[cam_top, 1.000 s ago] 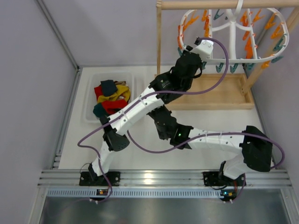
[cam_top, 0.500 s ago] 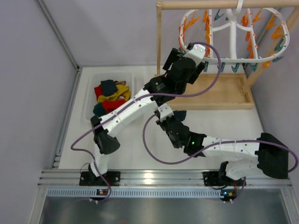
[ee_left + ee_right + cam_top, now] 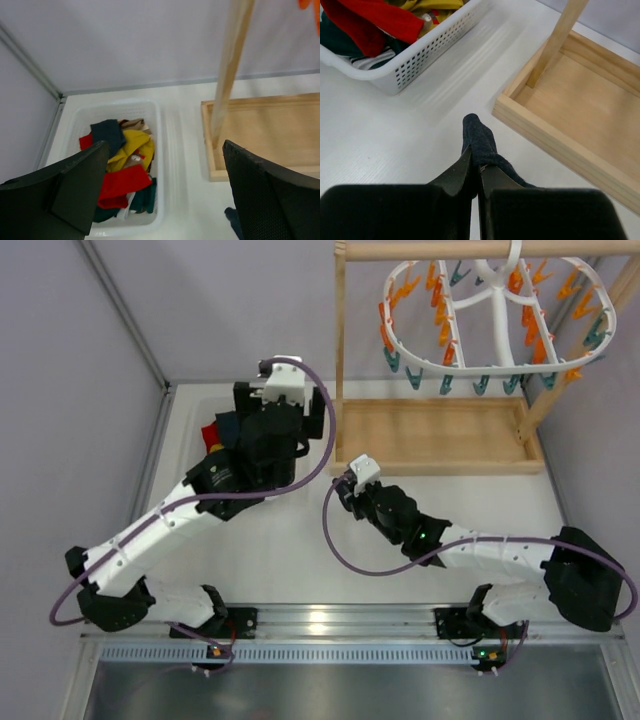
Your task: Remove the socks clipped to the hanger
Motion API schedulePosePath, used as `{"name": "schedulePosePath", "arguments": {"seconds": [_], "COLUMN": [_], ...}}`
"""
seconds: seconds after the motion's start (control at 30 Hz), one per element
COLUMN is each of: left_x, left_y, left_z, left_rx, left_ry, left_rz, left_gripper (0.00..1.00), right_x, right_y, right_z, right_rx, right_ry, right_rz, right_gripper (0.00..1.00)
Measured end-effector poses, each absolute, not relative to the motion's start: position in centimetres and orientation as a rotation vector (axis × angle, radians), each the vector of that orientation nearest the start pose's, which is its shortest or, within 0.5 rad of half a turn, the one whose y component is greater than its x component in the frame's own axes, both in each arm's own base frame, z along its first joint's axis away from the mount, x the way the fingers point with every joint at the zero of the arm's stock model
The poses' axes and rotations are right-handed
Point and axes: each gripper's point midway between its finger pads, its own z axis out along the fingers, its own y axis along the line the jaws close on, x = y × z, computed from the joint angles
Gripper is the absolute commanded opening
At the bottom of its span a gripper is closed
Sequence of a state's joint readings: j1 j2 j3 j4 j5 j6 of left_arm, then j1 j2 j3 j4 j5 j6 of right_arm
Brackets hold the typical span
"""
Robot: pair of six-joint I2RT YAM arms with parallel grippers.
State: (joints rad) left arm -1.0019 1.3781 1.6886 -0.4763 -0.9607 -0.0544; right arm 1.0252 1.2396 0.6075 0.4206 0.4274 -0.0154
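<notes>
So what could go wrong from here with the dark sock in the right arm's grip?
1. The right end effector pinches the dark sock at one end only; its loose end hangs above the table and could drag, slip out or catch the wooden tray beside it.
2. The left end effector hangs open over the basket, so the arms may collide if the sock goes there.

light: bright, even | shadows: soft, faint | glare: metal rail point(image 3: 318, 620) | focus: wrist views slightly soft
</notes>
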Motion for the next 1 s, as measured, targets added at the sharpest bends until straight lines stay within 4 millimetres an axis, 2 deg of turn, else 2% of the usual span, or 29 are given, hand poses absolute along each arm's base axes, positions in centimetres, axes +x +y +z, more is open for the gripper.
{"name": "schedulePosePath", "arguments": {"seconds": [0.17, 0.27, 0.4, 0.6, 0.77, 0.93, 0.97, 1.0], "left_x": [27.8, 25.6, 23.1, 20.6, 19.5, 19.5, 19.5, 19.5], "left_y": [-16.0, -12.9, -9.7, -6.7, -4.8, -4.8, -4.8, -4.8], "left_z": [40.5, 38.4, 36.6, 35.8, 34.9, 33.8, 33.7, 33.6], "left_rx": [-0.010, -0.069, -0.146, -0.217, -0.251, -0.243, -0.242, -0.240], "left_ry": [1.682, 1.700, 1.714, 1.702, 1.681, 1.698, 1.700, 1.702], "left_rz": [0.064, 0.019, -0.061, -0.172, -0.192, -0.168, -0.165, -0.162], "left_gripper": [0.99, 0.99, 0.99, 0.99, 0.99, 0.99, 0.99, 0.99], "right_x": [27.9, 29.2, 31.5, 35.3, 38.1, 40.7, 41.2, 41.7], "right_y": [32.5, 35.4, 40.0, 47.0, 52.4, 57.4, 58.3, 59.1], "right_z": [17.9, 19.3, 22.4, 26.6, 27.5, 28.0, 28.1, 27.8], "right_rx": [-0.687, -0.730, -0.761, -0.792, -0.848, -0.871, -0.873, -0.873], "right_ry": [1.665, 1.630, 1.552, 1.412, 1.310, 1.210, 1.189, 1.180], "right_rz": [0.395, 0.432, 0.477, 0.543, 0.592, 0.669, 0.680, 0.693], "right_gripper": [0.00, 0.00, 0.00, 0.00, 0.00, 0.01, 0.11, 0.45]}}
